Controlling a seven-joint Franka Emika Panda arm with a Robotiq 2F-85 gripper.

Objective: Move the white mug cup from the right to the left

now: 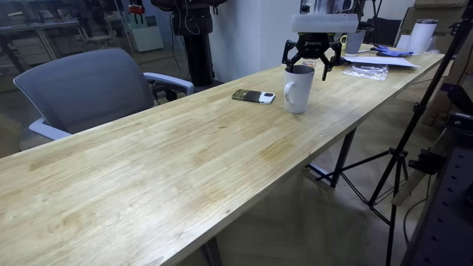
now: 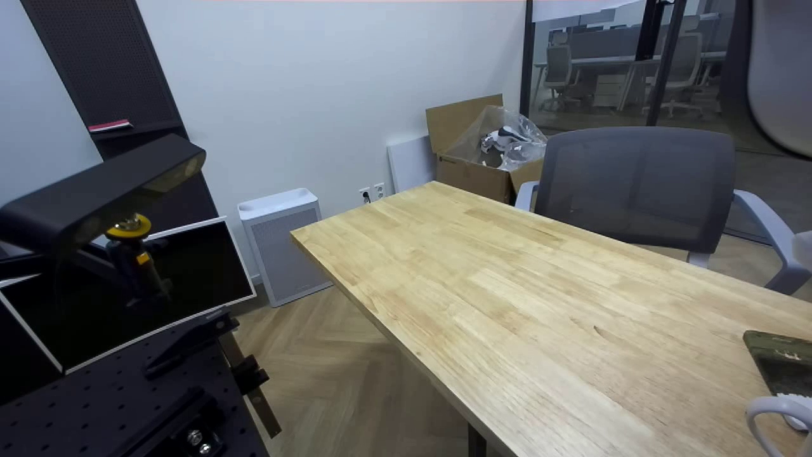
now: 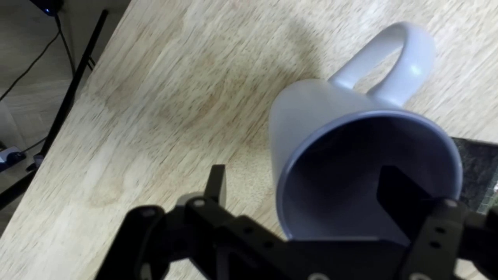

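Wrist view: one mug [image 3: 311,111], upright on desk [image 3: 155,128], one finger [image 3: 400,198] inside; jaws spread wide astride its wall, other finger [image 3: 215,186] outside.

The white mug [image 1: 302,90] stands upright on the wooden table [image 1: 177,159]. Above it is the gripper [image 1: 308,73], with its fingers [image 1: 325,72] spread: one reaches into the mug's mouth, the other hangs outside. Near the mug a phone [image 1: 254,96] lies flat, and a grey chair [image 1: 88,88] stands at the table's edge
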